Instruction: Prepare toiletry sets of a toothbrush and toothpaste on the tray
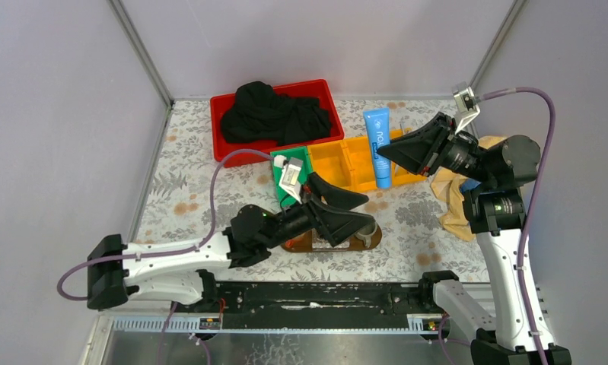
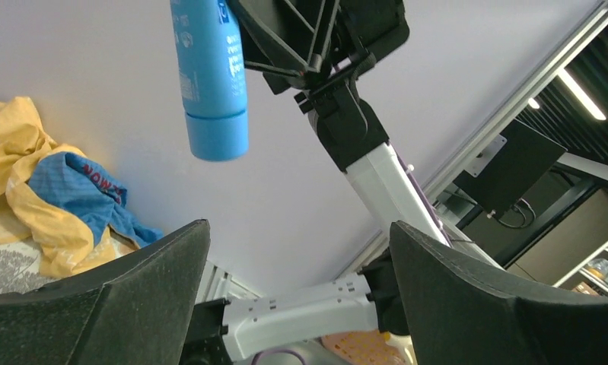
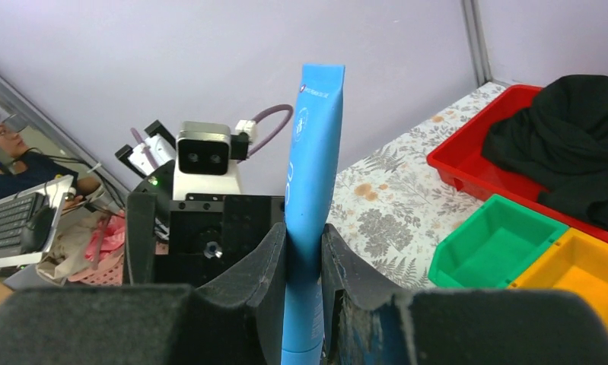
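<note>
My right gripper [image 1: 383, 152] is shut on the bright blue toothpaste [image 1: 377, 125], holding the tube in the air over the yellow bins. In the right wrist view the tube [image 3: 313, 152] stands upright, pinched between the two pads [image 3: 304, 236]. The dark-brown tray [image 1: 296, 245] lies near the front middle, mostly covered by my left gripper [image 1: 367, 211], which hangs open high above it. The left wrist view looks up between the wide-apart fingers [image 2: 299, 228] at the tube's cap end [image 2: 213, 91]. No toothbrush shows; most of what lies on the tray is hidden.
A red bin [image 1: 327, 91] with a black cloth [image 1: 274, 114] stands at the back. In front of it are a green bin [image 3: 498, 243] and yellow bins [image 1: 346, 163]. A yellow and blue cloth heap [image 1: 454, 209] lies at the right wall.
</note>
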